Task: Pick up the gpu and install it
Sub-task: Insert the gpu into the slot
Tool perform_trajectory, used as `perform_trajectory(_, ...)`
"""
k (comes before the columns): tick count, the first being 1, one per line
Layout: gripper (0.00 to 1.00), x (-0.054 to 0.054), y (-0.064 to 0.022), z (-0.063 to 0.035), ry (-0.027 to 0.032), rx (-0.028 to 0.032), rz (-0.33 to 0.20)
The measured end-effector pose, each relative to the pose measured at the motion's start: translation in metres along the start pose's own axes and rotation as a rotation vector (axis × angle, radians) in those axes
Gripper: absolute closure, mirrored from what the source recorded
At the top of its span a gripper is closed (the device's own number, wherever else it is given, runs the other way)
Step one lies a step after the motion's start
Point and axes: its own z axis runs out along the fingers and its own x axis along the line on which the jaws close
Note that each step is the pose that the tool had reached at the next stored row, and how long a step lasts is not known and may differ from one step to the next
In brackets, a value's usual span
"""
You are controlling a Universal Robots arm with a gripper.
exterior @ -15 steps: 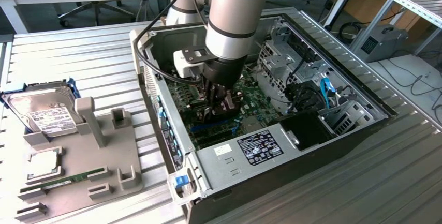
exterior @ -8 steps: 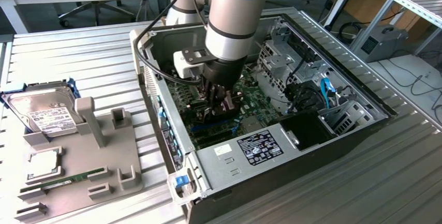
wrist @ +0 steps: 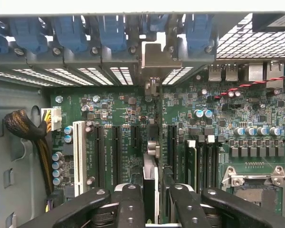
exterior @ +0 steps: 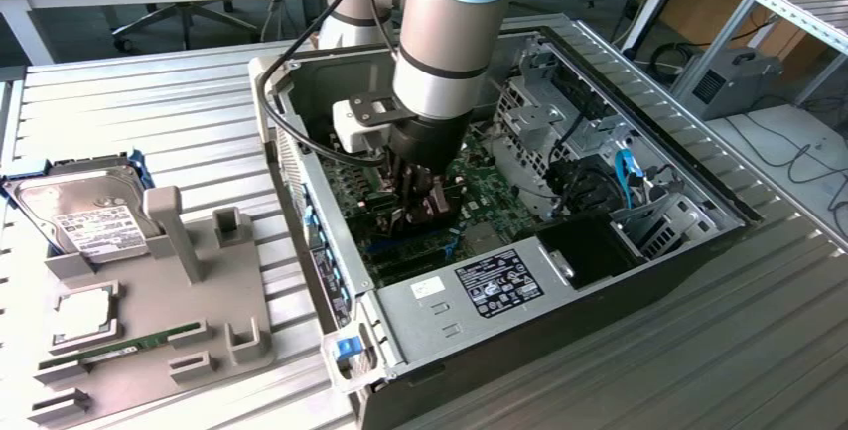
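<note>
An open computer case [exterior: 689,177] lay on its side on a slatted metal table [exterior: 146,112], its green motherboard [exterior: 497,192] exposed. At the exterior view's left we saw a grey holder tray [exterior: 199,326] carrying a hard drive [exterior: 86,216] with a white label, a narrow green RAM stick [exterior: 126,344] and what appeared to be a processor [exterior: 82,316]. Inside, blue clips [wrist: 71,33] lined the rear slots beside one white expansion slot [wrist: 79,156].
</note>
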Motion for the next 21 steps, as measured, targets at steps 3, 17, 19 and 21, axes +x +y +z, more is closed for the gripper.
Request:
perform_trajectory(3,0.74,0.0,0.0,0.0002,-0.0002,0.0001,0.0)
perform_trajectory(17,0.6,0.0,0.0004,-0.0092,-0.0002,0.0016,0.0)
perform_trajectory(19,0.6,0.0,0.0006,-0.0155,-0.0005,0.0018,0.0)
perform_trajectory(21,0.6,0.0,0.0008,-0.0199,-0.0006,0.0018,0.0)
